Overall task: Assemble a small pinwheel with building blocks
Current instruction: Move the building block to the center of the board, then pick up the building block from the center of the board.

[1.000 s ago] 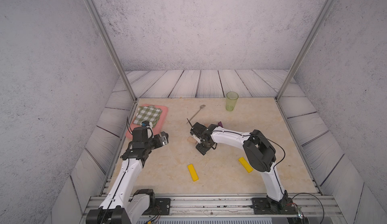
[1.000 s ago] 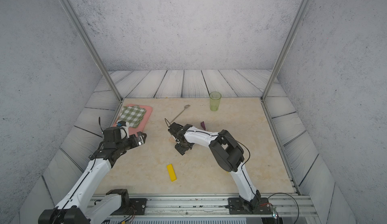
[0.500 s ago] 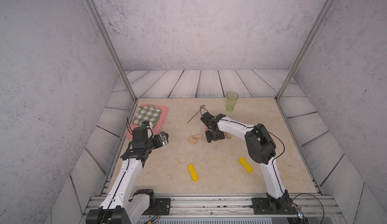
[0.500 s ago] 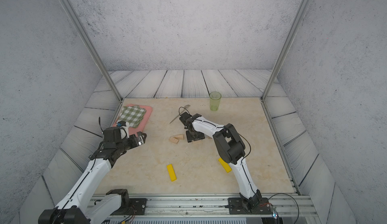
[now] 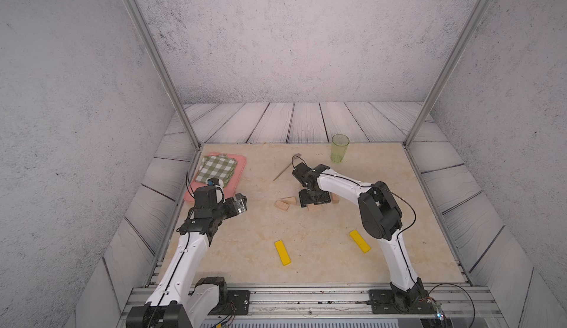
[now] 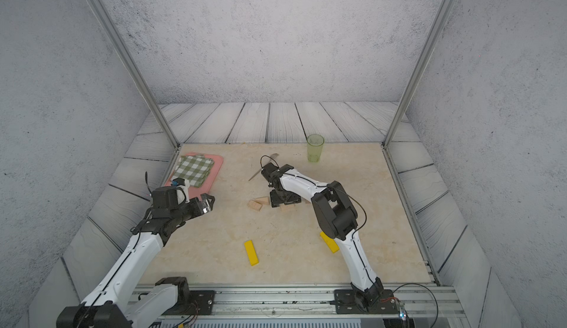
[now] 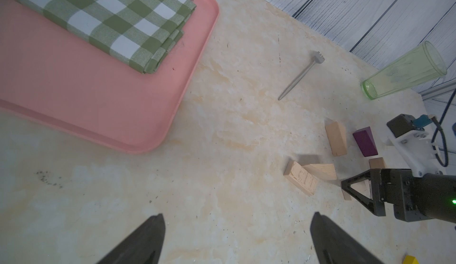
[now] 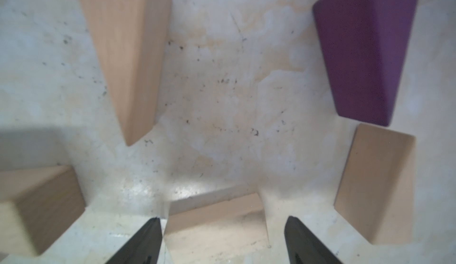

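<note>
Right wrist view: your right tool [image 8: 222, 217] straddles a wooden wedge [image 8: 217, 228], spread, not pinching; it and the purple wedge [image 8: 365, 53] flank a bare bench [image 8: 217, 102] patch, probably reserved for the hub; left tool [image 7: 237, 214] spread, parked.

The right arm [image 5: 340, 185] bends sharply at its dark elbow and its white forearm reaches to the building blocks [image 5: 283, 204]. There the right gripper [image 5: 314, 200] points straight down, low over them. Its jaws are parted wider than the one pale block between its fingers [image 8: 145, 240], one finger just beside the block and the other apart from it. The left arm [image 5: 187, 253] leans up and forward, well apart from the blocks, and the left gripper [image 5: 241, 202] is raised and angled toward them, jaws spread wide with nothing between.
</note>
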Tool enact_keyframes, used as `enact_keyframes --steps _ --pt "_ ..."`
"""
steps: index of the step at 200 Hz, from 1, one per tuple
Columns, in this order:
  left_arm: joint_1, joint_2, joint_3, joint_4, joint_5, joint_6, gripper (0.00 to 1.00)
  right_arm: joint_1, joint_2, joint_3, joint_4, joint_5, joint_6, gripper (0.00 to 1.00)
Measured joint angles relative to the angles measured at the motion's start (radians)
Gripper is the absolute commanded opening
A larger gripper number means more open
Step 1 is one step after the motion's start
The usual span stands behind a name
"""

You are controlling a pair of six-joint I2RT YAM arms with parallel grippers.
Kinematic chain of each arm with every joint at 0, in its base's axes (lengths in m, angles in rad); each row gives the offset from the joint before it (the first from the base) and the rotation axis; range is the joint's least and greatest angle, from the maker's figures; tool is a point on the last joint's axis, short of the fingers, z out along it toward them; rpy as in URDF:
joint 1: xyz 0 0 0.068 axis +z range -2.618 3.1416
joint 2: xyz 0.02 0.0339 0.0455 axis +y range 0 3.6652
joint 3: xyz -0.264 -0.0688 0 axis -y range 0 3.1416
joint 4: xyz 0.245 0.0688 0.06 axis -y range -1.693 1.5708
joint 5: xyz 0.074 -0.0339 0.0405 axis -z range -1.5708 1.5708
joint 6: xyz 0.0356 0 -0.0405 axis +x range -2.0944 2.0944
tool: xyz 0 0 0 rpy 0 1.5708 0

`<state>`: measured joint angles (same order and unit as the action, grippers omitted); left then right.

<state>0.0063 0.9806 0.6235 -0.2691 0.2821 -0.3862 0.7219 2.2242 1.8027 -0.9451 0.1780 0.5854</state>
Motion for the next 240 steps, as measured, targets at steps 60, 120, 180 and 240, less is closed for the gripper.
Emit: enact_keyframes --steps 60,120,180,240 --pt "0.000 0.000 0.000 -0.062 -0.092 -0.004 0.98 0.080 -0.042 0.056 -0.002 -0.015 0.057 0.85" --pt "0.000 0.000 0.000 -0.090 -0.134 -0.007 0.98 0.157 -0.021 0.188 0.016 -0.057 0.175 0.86" --pt "0.000 0.000 0.000 -0.092 -0.148 -0.007 0.98 0.161 0.084 0.240 0.035 -0.119 0.267 0.86" --pt "0.000 0.000 0.000 -0.095 -0.148 -0.007 0.98 0.161 0.148 0.292 0.035 -0.154 0.320 0.86"
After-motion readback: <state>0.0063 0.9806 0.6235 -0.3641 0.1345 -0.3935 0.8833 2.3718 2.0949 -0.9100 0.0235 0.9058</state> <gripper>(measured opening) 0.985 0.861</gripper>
